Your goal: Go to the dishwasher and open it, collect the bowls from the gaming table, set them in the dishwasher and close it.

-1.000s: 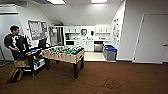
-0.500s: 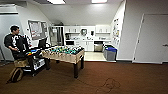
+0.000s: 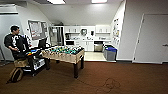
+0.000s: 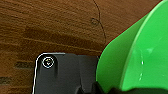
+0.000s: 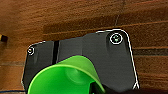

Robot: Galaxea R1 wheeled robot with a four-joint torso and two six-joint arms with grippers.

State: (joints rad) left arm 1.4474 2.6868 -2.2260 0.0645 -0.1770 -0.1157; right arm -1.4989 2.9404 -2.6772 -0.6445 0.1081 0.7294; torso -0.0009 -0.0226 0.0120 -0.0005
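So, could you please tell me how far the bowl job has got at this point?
Collection looks at least partly done: a wide green bowl sits at the left pincer and a smaller green bowl at the right pincer, over brown carpet. Still to come is the trip back: the dishwasher stands far off in the kitchen, beyond the foosball table. Loading and closing remain; whether its door is open cannot be told.

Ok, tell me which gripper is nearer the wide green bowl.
Left. The wide green bowl sits right at the left gripper, above the brown floor; the right gripper carries a smaller green bowl instead.
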